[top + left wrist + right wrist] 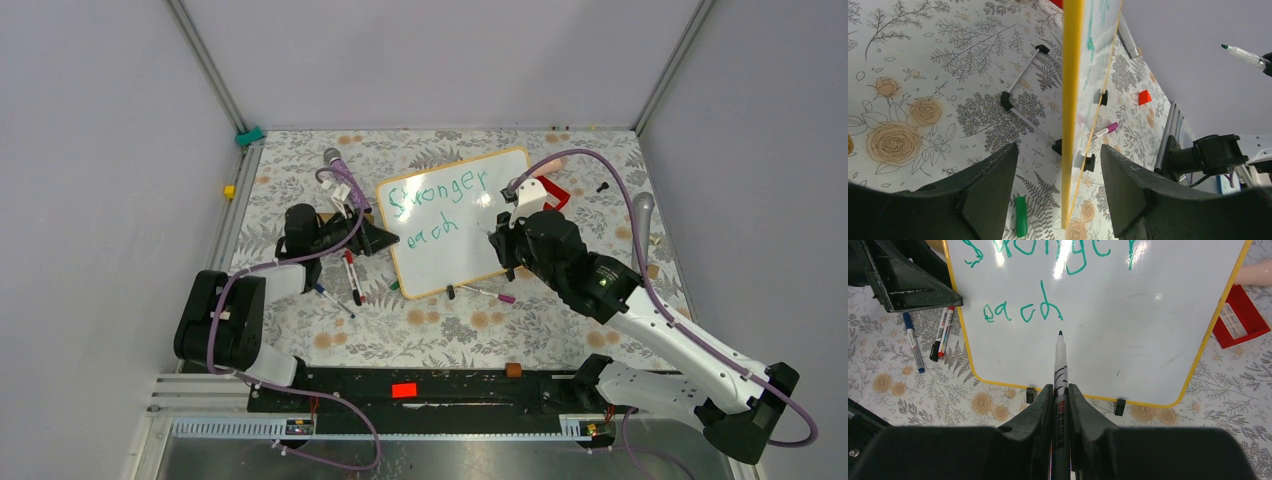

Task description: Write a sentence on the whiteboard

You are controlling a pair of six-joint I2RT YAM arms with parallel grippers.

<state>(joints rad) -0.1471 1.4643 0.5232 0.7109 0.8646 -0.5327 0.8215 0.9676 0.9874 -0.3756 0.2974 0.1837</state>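
While the whole layout was given only by the top view, the large glossy white rectangular whiteboard (465,255) with its thin orange-tan frame and rounded corners was seen mid-table on a matte floral-printed tablecloth (440,325), between the two arms. Green handwritten marker letters, the sentence (438,195), were read in two lines: "Stronger" above, "each" below. Over to the left wrist view, and the board was shown edge-on: its frame ran as a narrow yellow strip between the black wedge-shaped fingers (990,192) of the left gripper (1058,152), with a gap left on either side, so the jaws were parted and nothing was gripped. A thin wire stand with black joints (1006,100) behind the board was revealed only there. Close detail was supplied by the right wrist view: the right gripper (1060,397) was clamped tight on a slim white green-tipped marker pen (1060,365), the barrel pinched between two black fingers. The tip was aimed at bare gloss just below the "h" of "each"; whether contact was made could not be told. A red moulded plastic tray (1240,315) was caught just beside the frame.
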